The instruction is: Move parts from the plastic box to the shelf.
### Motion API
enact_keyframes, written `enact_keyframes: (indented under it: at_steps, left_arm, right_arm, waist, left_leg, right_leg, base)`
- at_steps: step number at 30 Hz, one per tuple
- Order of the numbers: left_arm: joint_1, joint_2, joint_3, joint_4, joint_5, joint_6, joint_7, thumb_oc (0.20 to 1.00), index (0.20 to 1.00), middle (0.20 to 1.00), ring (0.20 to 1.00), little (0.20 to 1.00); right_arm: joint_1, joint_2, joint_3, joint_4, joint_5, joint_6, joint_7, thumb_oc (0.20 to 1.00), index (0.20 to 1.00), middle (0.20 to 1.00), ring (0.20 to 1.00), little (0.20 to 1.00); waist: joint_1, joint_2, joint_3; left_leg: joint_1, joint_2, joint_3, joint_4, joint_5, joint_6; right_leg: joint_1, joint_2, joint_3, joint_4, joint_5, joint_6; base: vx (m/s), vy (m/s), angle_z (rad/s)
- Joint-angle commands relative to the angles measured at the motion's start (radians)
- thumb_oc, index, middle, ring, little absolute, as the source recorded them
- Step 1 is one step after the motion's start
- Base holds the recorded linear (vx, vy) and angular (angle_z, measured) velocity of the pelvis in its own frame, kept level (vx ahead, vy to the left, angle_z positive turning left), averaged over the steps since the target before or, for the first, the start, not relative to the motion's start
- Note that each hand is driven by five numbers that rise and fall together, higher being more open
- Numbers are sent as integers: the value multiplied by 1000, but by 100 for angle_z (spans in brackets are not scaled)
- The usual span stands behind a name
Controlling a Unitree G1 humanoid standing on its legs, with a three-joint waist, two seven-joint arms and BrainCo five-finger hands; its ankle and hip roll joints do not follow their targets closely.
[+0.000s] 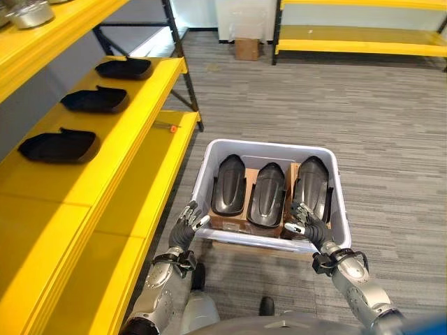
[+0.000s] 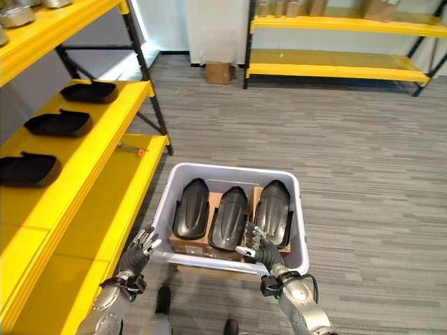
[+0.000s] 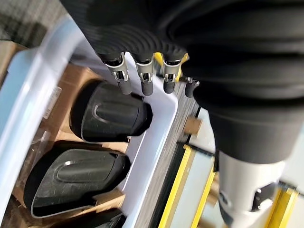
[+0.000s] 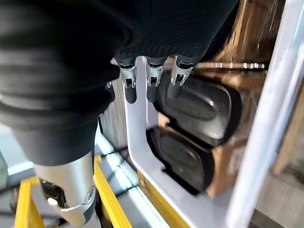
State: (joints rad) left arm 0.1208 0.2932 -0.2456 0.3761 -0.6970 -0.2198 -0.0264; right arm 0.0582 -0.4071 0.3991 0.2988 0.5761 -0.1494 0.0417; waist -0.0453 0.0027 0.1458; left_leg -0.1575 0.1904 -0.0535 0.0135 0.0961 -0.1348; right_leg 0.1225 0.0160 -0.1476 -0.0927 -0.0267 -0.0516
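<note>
Three stiff, glossy parts [image 1: 267, 194] sat in the plastic box [image 1: 339, 188]; my relaxed, empty right hand [image 1: 305, 223] and left hand [image 1: 187, 225] should grip edges.

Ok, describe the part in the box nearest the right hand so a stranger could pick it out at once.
Start at the pale plastic box raised above the grey floor beside the yellow shelf. Three black moulded parts lie side by side in it on brown cardboard. The one wanted is the part farthest from the shelf, against the box's right wall, with the right hand at its near end.
</note>
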Motion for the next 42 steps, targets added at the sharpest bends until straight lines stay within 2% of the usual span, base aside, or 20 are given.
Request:
enact_keyframes:
  at_steps: [1, 7, 10, 19, 24, 28, 35, 38, 42]
  left_arm:
    - [-27, 42, -15, -50, -6, -48, -23, 1000, 1000, 1000, 1000, 1000]
    - [-33, 53, 3, -55, -2, -58, -7, 1000, 1000, 1000, 1000, 1000]
    - [-35, 56, 5, -62, -1, -55, -8, 1000, 1000, 1000, 1000, 1000]
    - [-41, 64, 17, -137, 3, -54, -20, 1000, 1000, 1000, 1000, 1000]
    - [-53, 71, 22, -195, -11, -62, -41, 1000, 1000, 1000, 1000, 1000]
    - [-64, 90, -12, -243, -45, -57, -66, 1000, 1000, 1000, 1000, 1000]
    - [-134, 106, -61, -279, -99, -83, -56, 1000, 1000, 1000, 1000, 1000]
    - [-173, 98, -75, -265, -108, -96, -37, 1000, 1000, 1000, 1000, 1000]
    - [-177, 95, -64, -269, -128, -101, -32, 1000, 1000, 1000, 1000, 1000]
  right_arm:
    - [16, 18, -16, -57, 33, -61, 21, 1000, 1000, 1000, 1000, 1000]
    - [8, 48, -11, -43, 27, -52, 14, 1000, 1000, 1000, 1000, 1000]
    - [9, 47, -18, -51, 24, -52, 12, 1000, 1000, 1000, 1000, 1000]
    - [27, 34, -96, -126, 53, -78, -3, 1000, 1000, 1000, 1000, 1000]
    - [-8, 15, -222, -113, -2, -128, -59, 1000, 1000, 1000, 1000, 1000]
    - [-101, -42, -288, -14, -66, -149, -143, 1000, 1000, 1000, 1000, 1000]
    - [-313, -96, -274, 164, -35, -183, -238, 1000, 1000, 1000, 1000, 1000]
    - [-374, -93, -265, 213, 29, -204, -254, 1000, 1000, 1000, 1000, 1000]
    - [-389, -98, -281, 225, 31, -219, -275, 1000, 1000, 1000, 1000, 1000]
  waist:
    - [27, -5, -71]
    - [36, -31, -85]
    - [32, -39, -92]
    - [8, -43, -102]
    - [-6, -31, -104]
    - [-3, -15, -74]
    - [4, 15, 41]
    - [5, 19, 90]
    - [1, 14, 111]
  left_leg:
    - [115, -24, 52, 14, -58, 48]
    - [170, -67, 115, -18, -101, 80]
    - [184, -74, 124, -31, -107, 86]
    - [211, -67, 140, -40, -119, 81]
    - [211, -51, 146, -60, -108, 68]
    - [171, -44, 140, -64, -94, 58]
    - [16, -36, 125, 24, -87, 47]
    - [-41, -36, 121, 50, -83, 46]
    - [-72, -32, 126, 54, -79, 47]
  right_leg:
    - [-78, -223, 53, 76, 50, 169]
    - [-96, -276, 80, 83, 81, 212]
    - [-99, -281, 87, 83, 86, 218]
    - [-97, -282, 93, 68, 86, 225]
    - [-103, -272, 89, 49, 84, 222]
    - [-136, -269, 82, 42, 88, 218]
    - [-279, -271, 97, 90, 104, 206]
    - [-344, -266, 112, 121, 105, 200]
    - [-390, -262, 129, 130, 112, 199]
  base:
    - [133, 199, -42]
    - [72, 135, -2]
    - [60, 51, -12]
    - [48, -4, -9]
    - [34, -45, -4]
    - [-52, -59, 3]
    - [-167, -22, 4]
    - [-149, -19, -1]
    - [-69, -9, -5]
